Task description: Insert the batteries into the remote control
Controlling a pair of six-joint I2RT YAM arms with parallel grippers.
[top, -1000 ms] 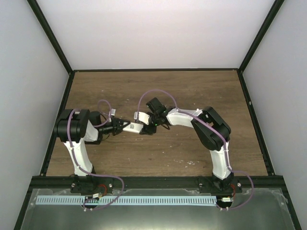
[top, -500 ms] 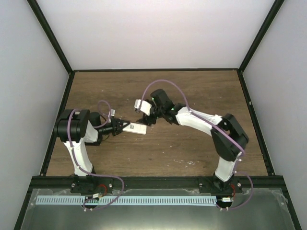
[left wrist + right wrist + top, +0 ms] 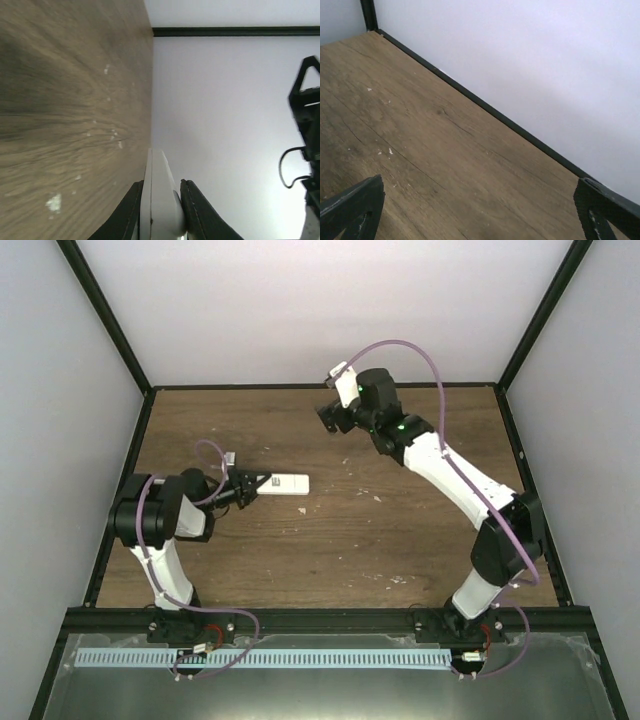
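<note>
The remote control (image 3: 286, 483) is a small white bar, held by its left end in my left gripper (image 3: 252, 486). In the left wrist view it shows edge-on (image 3: 160, 195) between the two black fingers (image 3: 131, 210), held well above the wood table. My left gripper (image 3: 160, 217) is shut on it. My right gripper (image 3: 329, 420) is far back near the rear wall, well away from the remote. In the right wrist view it (image 3: 480, 212) is open wide and empty, with only bare table between its fingertips (image 3: 355, 205). No orange or purple battery shows in any view.
The brown wood table (image 3: 400, 530) is walled on three sides, with a black rail along the rear edge (image 3: 485, 107). Pale wood chips (image 3: 398, 580) are scattered on it. The right arm (image 3: 455, 475) stretches diagonally across the right half.
My right arm has swung away from the remote to the far back of the table, its gripper open. My left gripper still holds the remote, now shifted slightly and lying more level.
</note>
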